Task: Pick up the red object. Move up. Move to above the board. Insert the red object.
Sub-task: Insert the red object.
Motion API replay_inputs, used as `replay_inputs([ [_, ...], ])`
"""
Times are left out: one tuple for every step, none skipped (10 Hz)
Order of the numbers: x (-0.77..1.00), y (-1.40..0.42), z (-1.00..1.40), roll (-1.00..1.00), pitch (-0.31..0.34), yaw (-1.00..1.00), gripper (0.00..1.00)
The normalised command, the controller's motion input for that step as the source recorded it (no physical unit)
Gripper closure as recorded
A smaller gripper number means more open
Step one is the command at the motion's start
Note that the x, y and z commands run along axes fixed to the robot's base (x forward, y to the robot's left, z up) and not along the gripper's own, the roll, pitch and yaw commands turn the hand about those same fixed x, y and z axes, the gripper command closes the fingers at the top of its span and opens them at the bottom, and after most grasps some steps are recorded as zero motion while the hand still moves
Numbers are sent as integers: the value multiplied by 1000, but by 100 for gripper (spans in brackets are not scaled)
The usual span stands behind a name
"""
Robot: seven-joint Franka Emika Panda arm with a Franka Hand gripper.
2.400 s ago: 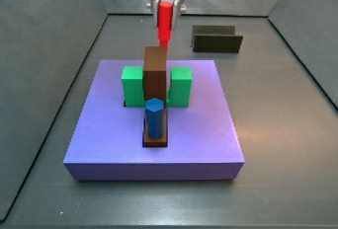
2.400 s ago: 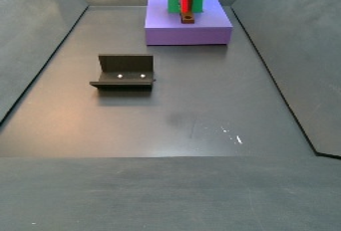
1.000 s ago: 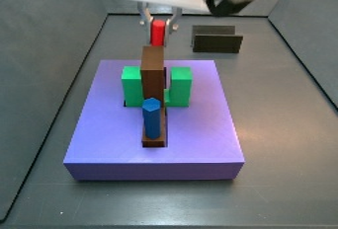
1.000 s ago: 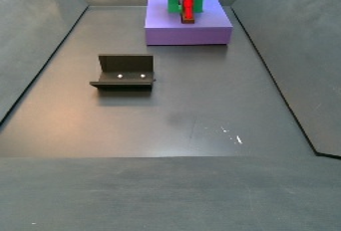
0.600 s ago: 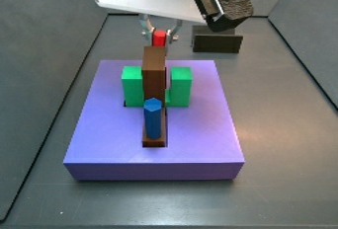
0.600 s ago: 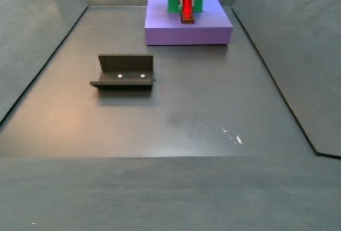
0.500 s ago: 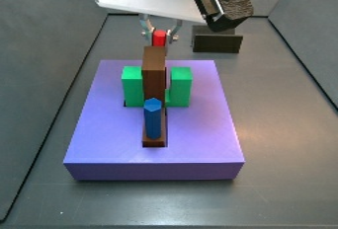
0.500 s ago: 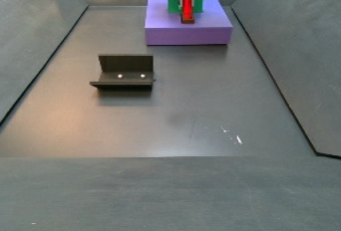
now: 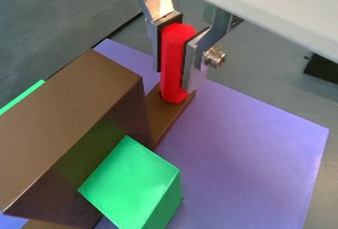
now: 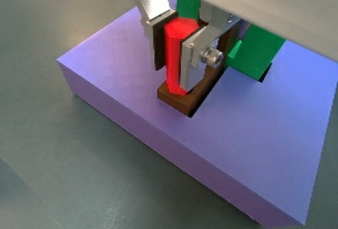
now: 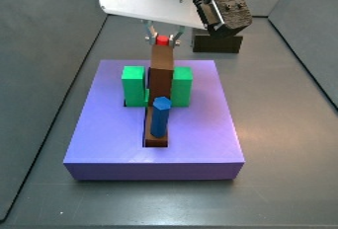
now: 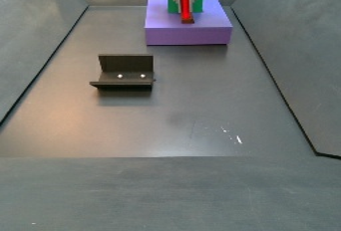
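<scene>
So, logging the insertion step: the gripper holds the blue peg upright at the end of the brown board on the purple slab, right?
Not quite. Both wrist views show the gripper closed on the red object, not the blue peg, which stands alone at the board's other end in a side view. Otherwise right.

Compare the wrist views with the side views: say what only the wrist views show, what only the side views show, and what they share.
Only the wrist views show close up: the flat silver fingers standing either side of the red object, and its lower end meeting the brown board.

Only the side views: the blue peg standing at the board's other end, and the fixture on the floor, apart from the purple slab.

Shared: the gripper over the board, the red object upright, the green blocks.
</scene>
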Motion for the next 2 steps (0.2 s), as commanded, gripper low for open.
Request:
replay_inputs([
  [-231, -60, -140, 71, -11, 0, 100],
  [0, 0, 0, 0, 0, 0, 100],
])
